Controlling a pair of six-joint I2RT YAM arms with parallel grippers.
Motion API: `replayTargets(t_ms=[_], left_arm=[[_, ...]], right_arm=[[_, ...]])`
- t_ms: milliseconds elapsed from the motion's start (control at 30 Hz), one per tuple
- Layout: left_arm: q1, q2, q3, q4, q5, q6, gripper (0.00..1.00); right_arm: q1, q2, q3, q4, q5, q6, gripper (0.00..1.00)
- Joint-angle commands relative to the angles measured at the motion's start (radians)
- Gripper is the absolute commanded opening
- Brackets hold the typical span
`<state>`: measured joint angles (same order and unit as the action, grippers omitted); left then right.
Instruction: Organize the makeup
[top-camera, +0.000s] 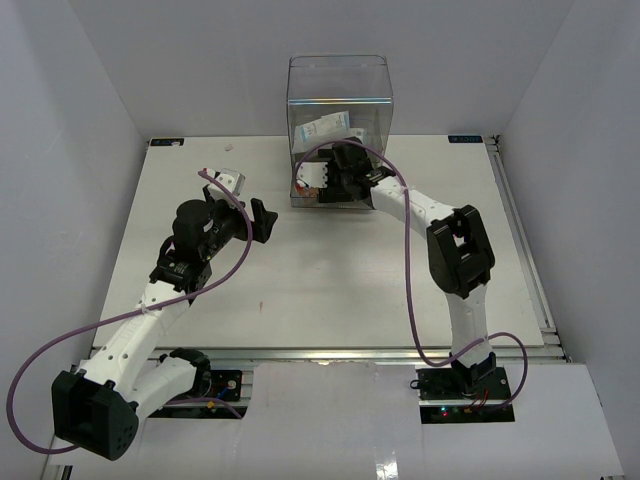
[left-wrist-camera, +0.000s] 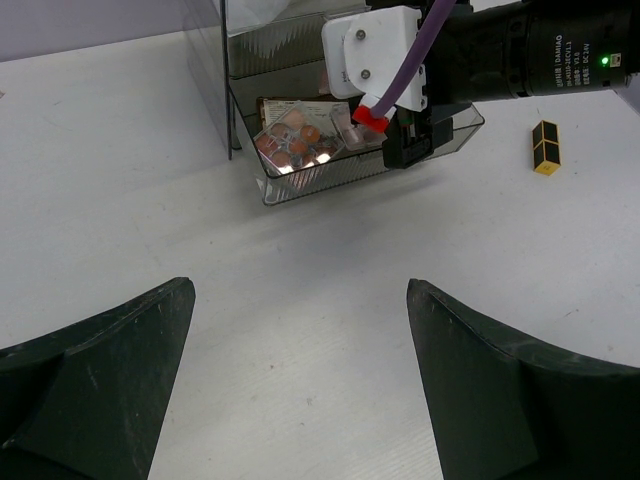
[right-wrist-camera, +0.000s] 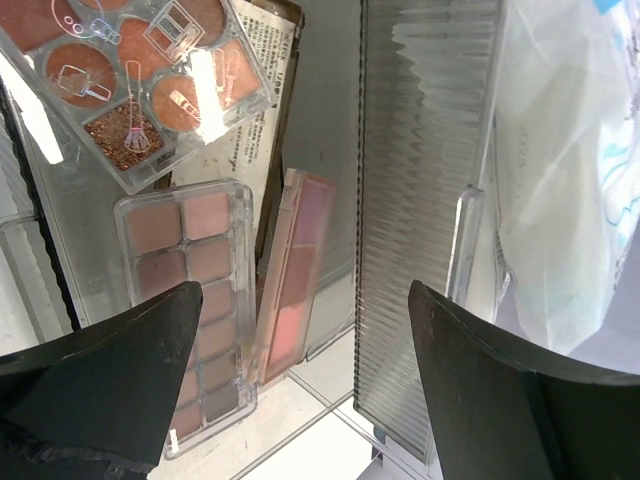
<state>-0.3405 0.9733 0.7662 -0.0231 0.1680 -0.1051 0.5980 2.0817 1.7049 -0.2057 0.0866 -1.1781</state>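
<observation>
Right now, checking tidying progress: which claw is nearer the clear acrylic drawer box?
Right. The right claw is over the pulled-out drawer of the clear acrylic drawer box; the left claw hovers apart, over the white table.

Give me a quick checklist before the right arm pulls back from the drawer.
1. Right gripper open, nothing between its fingers: ok.
2. Round-pan palette and long palette inside the drawer: ok.
3. Pink palette lying flat: not ok, it looks tipped on its edge.
4. Left gripper open, empty, away from the box: ok.
5. Nothing left outside: cannot tell; a small black-and-yellow block lies on the table.
</observation>
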Motion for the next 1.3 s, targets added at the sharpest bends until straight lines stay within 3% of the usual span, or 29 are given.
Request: replayTargets(t_ms=[0, 133, 300, 333, 400, 533, 600, 667, 733, 867, 1067, 1267], left_arm=[[0.000, -0.014, 0.016, 0.003, 0.005, 0.004, 0.98], [0.000, -0.015, 0.016, 0.003, 0.002, 0.004, 0.98], [0.000, -0.015, 0.016, 0.005, 0.008, 0.001, 0.98], [0.000, -0.016, 0.015, 0.006, 0.017, 0.002, 0.98], [0.000, -0.013, 0.011, 0.013, 0.047, 0.003, 0.98], [0.000, -0.002, -0.004, 0.054, 0.230, 0.024, 0.97], [0.000, 0.021, -0.005, 0.068, 0.339, 0.028, 0.90], [0.000, 0.061, 0.004, 0.075, 0.407, 0.017, 0.76], [-0.004, 0.120, 0.019, 0.075, 0.426, -0.008, 0.59], [-0.080, 0.265, 0.064, 0.058, 0.434, -0.007, 0.40], [-0.322, 0.521, 0.250, -0.131, 0.190, 0.303, 0.39], [-0.353, 0.874, 0.590, -0.363, 0.049, 0.592, 0.31]], right_arm=[[0.002, -0.102, -0.006, 0.054, -0.008, 0.038, 0.91], [-0.001, -0.163, -0.029, 0.035, -0.065, 0.089, 0.93], [-0.030, -0.307, -0.064, -0.046, -0.221, 0.283, 0.97], [-0.039, -0.333, -0.076, -0.038, -0.274, 0.325, 0.84], [-0.088, -0.436, -0.141, 0.002, -0.390, 0.472, 0.70], [-0.293, -0.648, -0.405, 0.195, -0.632, 0.883, 0.54], [-0.377, -0.689, -0.511, 0.241, -0.777, 0.949, 0.42], [-0.426, -0.711, -0.588, 0.217, -0.918, 0.934, 0.28], [-0.459, -0.731, -0.665, 0.208, -0.965, 0.946, 0.18], [-0.530, -0.809, -0.763, 0.207, -1.065, 0.953, 0.19], [-0.555, -0.965, -0.901, 0.221, -1.113, 0.793, 0.25], [-0.583, -1.048, -0.940, 0.137, -1.131, 0.616, 0.27]])
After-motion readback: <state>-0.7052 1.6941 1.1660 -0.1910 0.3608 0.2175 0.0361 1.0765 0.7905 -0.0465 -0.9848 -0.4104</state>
